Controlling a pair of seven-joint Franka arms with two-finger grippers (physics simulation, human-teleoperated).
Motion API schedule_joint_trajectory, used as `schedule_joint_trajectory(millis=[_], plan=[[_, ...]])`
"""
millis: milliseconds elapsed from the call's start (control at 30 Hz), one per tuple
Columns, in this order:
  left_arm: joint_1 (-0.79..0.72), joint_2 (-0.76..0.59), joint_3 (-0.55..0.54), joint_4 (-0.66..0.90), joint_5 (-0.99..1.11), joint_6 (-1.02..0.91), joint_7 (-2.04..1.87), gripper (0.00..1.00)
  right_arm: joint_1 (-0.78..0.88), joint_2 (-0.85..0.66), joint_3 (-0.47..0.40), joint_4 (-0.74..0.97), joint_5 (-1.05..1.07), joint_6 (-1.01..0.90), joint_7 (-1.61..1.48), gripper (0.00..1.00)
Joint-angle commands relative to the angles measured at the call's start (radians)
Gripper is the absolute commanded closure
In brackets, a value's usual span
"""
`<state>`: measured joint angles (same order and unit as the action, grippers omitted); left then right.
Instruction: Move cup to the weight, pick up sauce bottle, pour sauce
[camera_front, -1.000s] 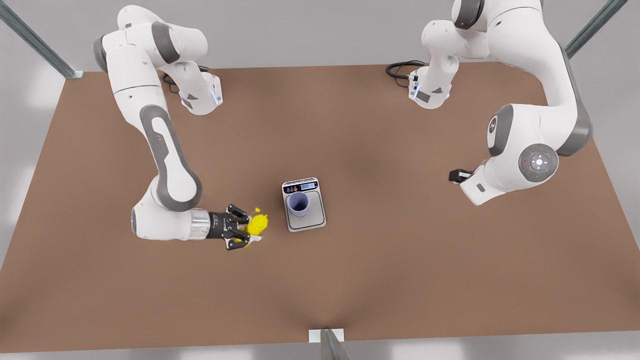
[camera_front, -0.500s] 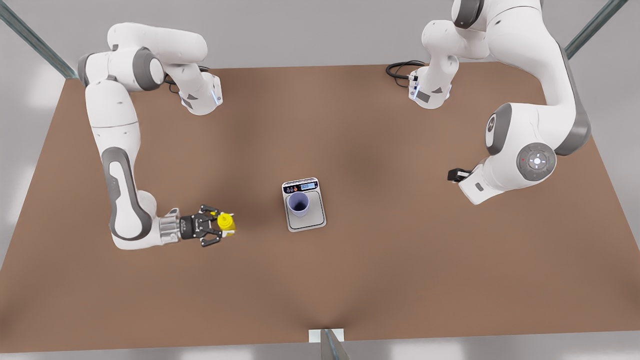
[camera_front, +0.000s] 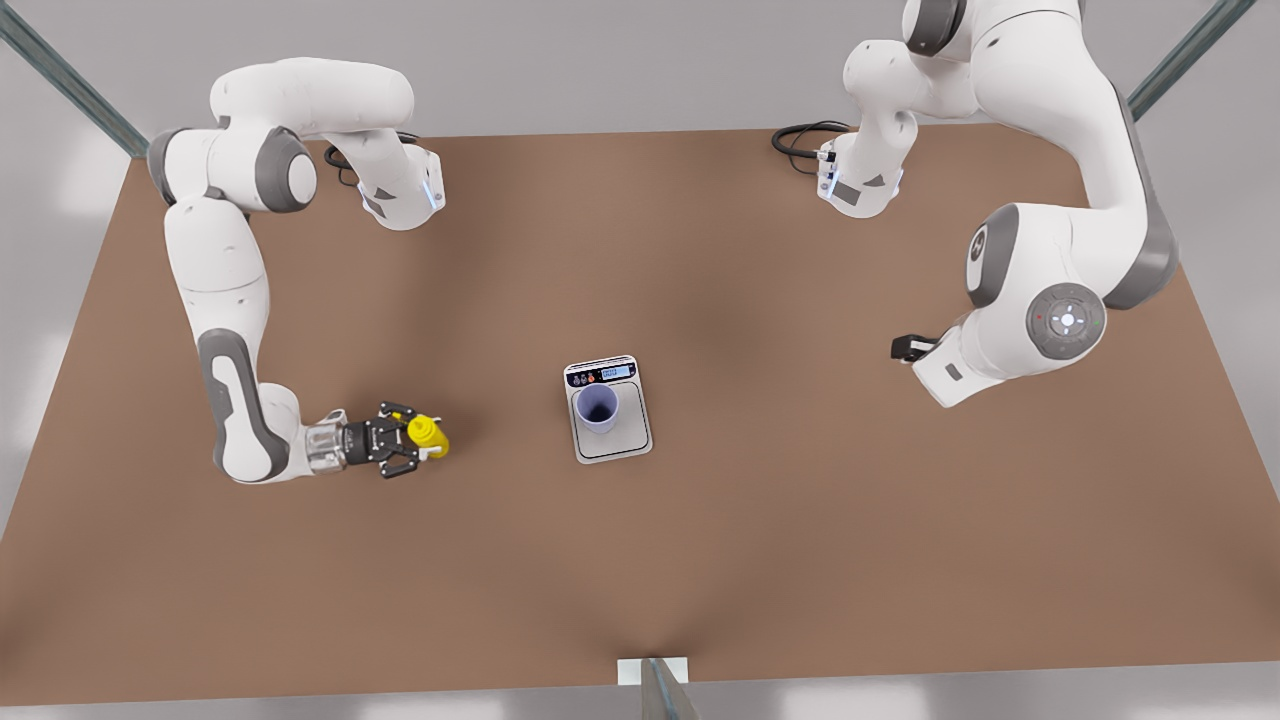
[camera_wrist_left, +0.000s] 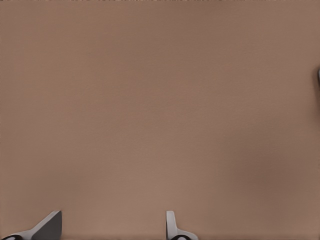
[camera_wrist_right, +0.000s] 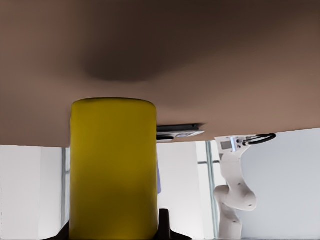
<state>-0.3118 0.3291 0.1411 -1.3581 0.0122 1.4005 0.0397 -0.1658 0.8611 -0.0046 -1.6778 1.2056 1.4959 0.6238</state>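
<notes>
Sauce bottle (camera_front: 426, 432) carried farther from cup (camera_front: 598, 408), right gripper (camera_front: 408, 450) fingers clamped, left gripper (camera_wrist_left: 112, 227) fingers apart.

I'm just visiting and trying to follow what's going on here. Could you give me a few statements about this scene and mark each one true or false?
1. The cup stands on the weight. True.
2. The sauce bottle lies loose on the table. False: the right gripper is shut on it.
3. The bottle is held directly over the cup. False: it is well off toward the front view's left.
4. The left gripper is open over bare table. True.
5. The weight's display strip is on its far edge in the front view. True.
</notes>
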Motion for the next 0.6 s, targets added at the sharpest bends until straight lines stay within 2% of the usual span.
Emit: schedule_joint_trajectory(millis=[0, 133, 400, 567], plan=[[0.000, 0.001, 0.000, 0.001, 0.000, 0.000, -0.001, 0.00, 0.000, -0.001, 0.000, -0.002, 0.023, 0.012, -0.001, 0.09], [0.000, 0.001, 0.000, 0.001, 0.000, 0.000, 0.000, 0.00, 0.000, 0.006, 0.000, -0.003, 0.022, 0.011, -0.003, 0.00], [0.000, -0.001, 0.000, 0.001, 0.000, -0.002, -0.001, 0.00, -0.004, 0.003, -0.002, 0.004, 0.006, 0.007, -0.013, 0.00], [-0.001, 0.001, -0.001, 0.001, 0.000, -0.002, -0.007, 0.00, -0.003, 0.003, -0.032, 0.010, -0.014, 0.011, -0.018, 0.00]])
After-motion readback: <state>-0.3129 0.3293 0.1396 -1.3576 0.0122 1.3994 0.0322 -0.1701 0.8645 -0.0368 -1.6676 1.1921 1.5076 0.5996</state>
